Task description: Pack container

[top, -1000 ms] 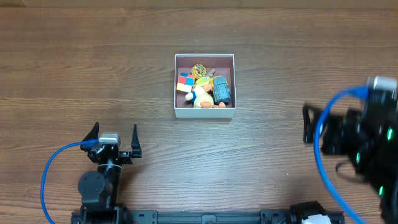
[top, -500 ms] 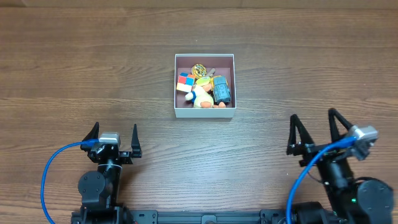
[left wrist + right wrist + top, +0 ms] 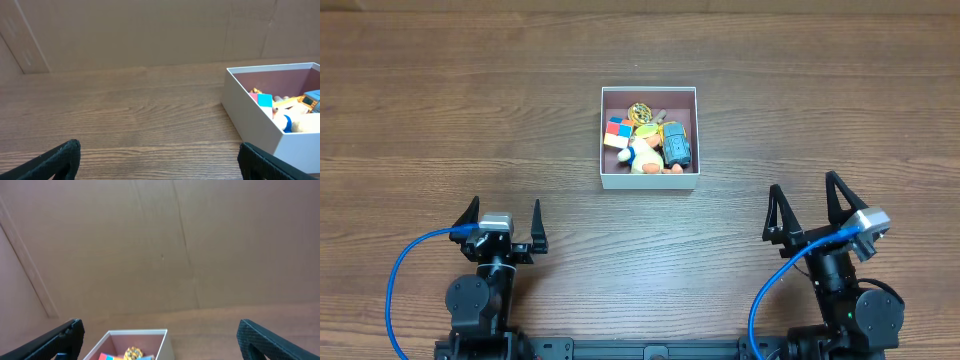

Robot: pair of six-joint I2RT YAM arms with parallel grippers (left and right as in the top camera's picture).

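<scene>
Looking down, we see the container (image 3: 649,181) sitting central on the worktop (image 3: 440,110) with small toys (image 3: 650,140) inside, while our left pincer (image 3: 505,205) and right pincer (image 3: 804,185) both stand wide open near the front edge, well apart from it.

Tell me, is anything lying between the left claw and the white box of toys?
Nothing. In the overhead view, only bare wooden table separates the open left gripper from the container.

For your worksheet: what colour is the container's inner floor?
The container floor is mauve-pink, clearest overhead.
</scene>
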